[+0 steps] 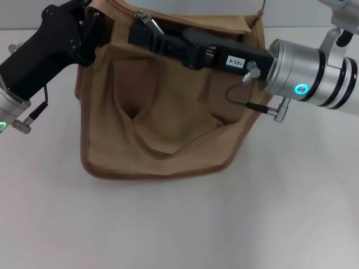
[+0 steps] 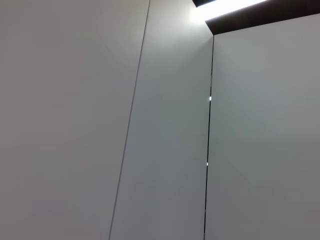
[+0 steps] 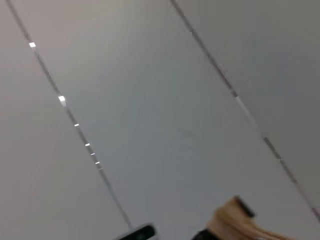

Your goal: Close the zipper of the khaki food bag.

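White tabletop point(image 1: 179, 224) was occupied by the khaki food bag point(image 1: 162, 129) | zipper point(image 1: 147, 21) pull was seen at the right gripper point(image 1: 140, 28) tip, not yet pinched | zipper line ran left-right along the top | left gripper point(image 1: 92, 33) was held at the bag's left top corner, finger state not discernible

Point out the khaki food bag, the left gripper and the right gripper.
khaki food bag point(image 1: 168, 134): head view, on its front panel.
left gripper point(image 1: 92, 25): head view, at its tip by the bag's top left corner.
right gripper point(image 1: 143, 25): head view, at its tip over the bag's top.
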